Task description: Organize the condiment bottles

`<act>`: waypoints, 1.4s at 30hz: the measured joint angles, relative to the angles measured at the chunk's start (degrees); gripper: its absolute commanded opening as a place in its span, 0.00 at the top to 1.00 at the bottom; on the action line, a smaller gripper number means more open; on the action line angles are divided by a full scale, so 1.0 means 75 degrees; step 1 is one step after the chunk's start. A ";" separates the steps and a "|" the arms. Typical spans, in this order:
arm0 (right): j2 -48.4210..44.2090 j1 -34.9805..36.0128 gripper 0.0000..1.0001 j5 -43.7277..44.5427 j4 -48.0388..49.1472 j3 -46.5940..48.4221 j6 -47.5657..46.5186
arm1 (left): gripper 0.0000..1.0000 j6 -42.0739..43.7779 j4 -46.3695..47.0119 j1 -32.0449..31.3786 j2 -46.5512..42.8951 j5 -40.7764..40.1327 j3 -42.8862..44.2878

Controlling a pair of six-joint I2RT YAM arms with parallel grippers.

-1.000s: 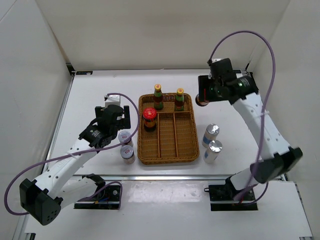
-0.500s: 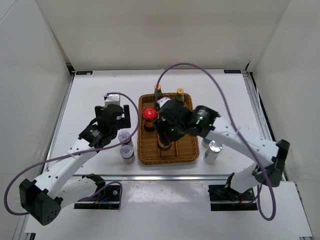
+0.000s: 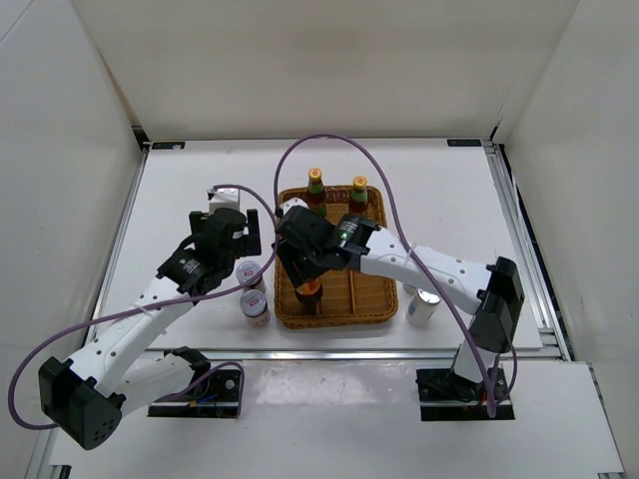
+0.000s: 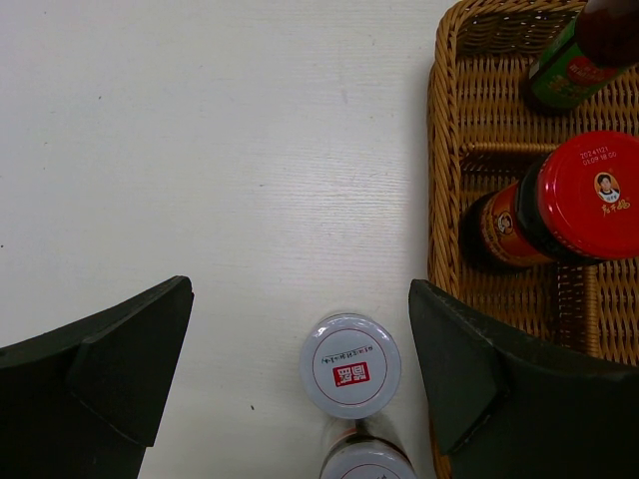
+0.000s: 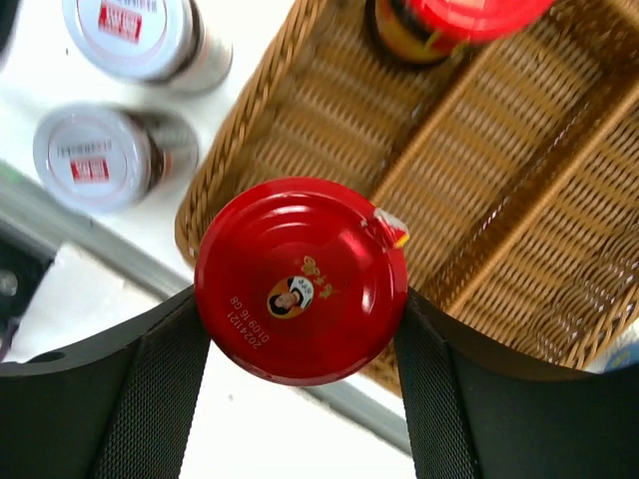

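Tabletop seen from above: the right gripper [image 5: 300,304] clasped a red-lidded dark jar [image 5: 300,264], its fingers closed against the jar's sides, over the near left corner of a compartmented brown wicker tray [image 3: 365,299]. A second red-lidded jar [image 4: 589,195] stood in the tray's left compartment. Two yellow-capped green-necked sauce bottles [image 3: 316,192] [image 3: 358,195] stood along its far edge. The left gripper [image 4: 300,334] hung with fingers spread wide above two silver-lidded jars [image 4: 349,364] [image 4: 367,461] on the white table [image 4: 200,150], just beside the tray's left edge.
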 measured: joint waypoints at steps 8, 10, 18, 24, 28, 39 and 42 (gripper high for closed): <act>0.0516 -0.0041 0.99 0.0277 0.0568 0.0274 0.0020 | 0.00 0.0000 -0.0003 0.0000 0.0000 -0.0015 0.0000; 0.0560 -0.0041 0.99 0.0166 0.0530 0.0274 0.0102 | 0.00 0.0000 -0.0003 0.0000 0.0000 -0.0038 0.0000; 0.0618 -0.0032 0.99 0.0172 0.0425 0.0274 0.0140 | 0.00 0.0000 -0.0003 0.0000 0.0000 -0.0090 0.0000; 0.0787 -0.0032 0.99 0.0329 0.0490 0.0245 0.0146 | 0.00 -0.0017 -0.0003 0.0003 0.0000 -0.0119 0.0000; 0.0825 -0.0026 0.96 0.0530 0.0839 -0.0213 0.0315 | 0.00 -0.0015 -0.0006 0.0006 0.0006 -0.0125 0.0000; 0.0452 0.0012 0.00 0.1087 0.1644 -0.1090 0.0868 | 0.00 -0.0041 -0.0006 0.0006 0.0306 -0.0012 0.0000; 0.0259 0.0114 0.00 0.1399 0.1851 -0.1201 0.0927 | 0.00 -0.0082 -0.0009 0.0006 0.0364 0.0274 0.0000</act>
